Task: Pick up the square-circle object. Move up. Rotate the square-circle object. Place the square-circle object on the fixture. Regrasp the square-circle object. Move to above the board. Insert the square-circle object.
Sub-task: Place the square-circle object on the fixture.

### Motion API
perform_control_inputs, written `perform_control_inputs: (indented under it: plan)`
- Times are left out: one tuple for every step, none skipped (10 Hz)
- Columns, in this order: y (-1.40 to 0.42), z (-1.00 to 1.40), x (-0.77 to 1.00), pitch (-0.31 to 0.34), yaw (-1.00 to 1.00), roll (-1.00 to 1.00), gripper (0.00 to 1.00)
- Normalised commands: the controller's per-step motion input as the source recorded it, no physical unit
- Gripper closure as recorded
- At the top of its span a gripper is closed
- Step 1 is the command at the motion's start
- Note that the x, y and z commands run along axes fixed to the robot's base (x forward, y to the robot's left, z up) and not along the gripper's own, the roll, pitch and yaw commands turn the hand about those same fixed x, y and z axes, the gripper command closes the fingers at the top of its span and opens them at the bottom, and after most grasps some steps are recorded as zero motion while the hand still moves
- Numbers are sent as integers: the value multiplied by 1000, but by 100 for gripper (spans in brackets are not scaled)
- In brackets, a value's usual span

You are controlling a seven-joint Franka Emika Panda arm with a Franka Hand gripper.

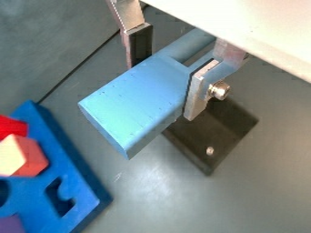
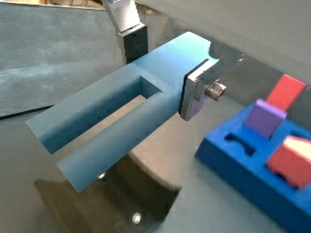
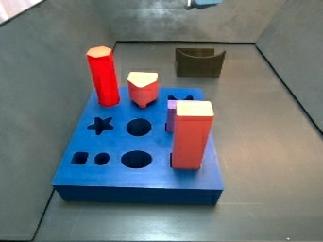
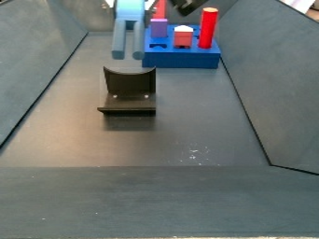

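Slim blue square-circle object (image 4: 122, 33) clamped between the flat fingers of the gripper (image 1: 170, 71), hanging upright just above the fixture (image 4: 127, 90); dark fixture on the grey floor, well apart from the board (image 3: 142, 151); blue board carrying red pegs.

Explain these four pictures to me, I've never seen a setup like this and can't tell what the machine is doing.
It is a robot arm with a two-finger end effector. Two cameras ride on its wrist and look down past the silver fingers; two stand beside the table. The fingers are closed on a long blue peg, hanging upright in the air above a small dark fixture in a side view. On the floor sits a blue board with shaped holes, and red blocks stand in some of them.
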Motion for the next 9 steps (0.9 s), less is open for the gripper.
perform_control_inputs:
  plan:
    - [42, -9, 124, 157, -187, -931, 100]
    - [45, -2, 44, 91, -178, -700, 100]
    - [41, -1, 41, 57, -171, -580, 100]
    - [32, -9, 59, 17, -142, -290, 100]
    - [24, -7, 66, 10, -128, -220, 100]
    - [132, -1000, 127, 189, -44, -1000, 100]
    - [136, -1000, 130, 184, -50, -1000, 100]
    - [140, -1000, 145, 222, -99, -1000, 100]
    - [138, -1000, 156, 213, -128, -865, 100]
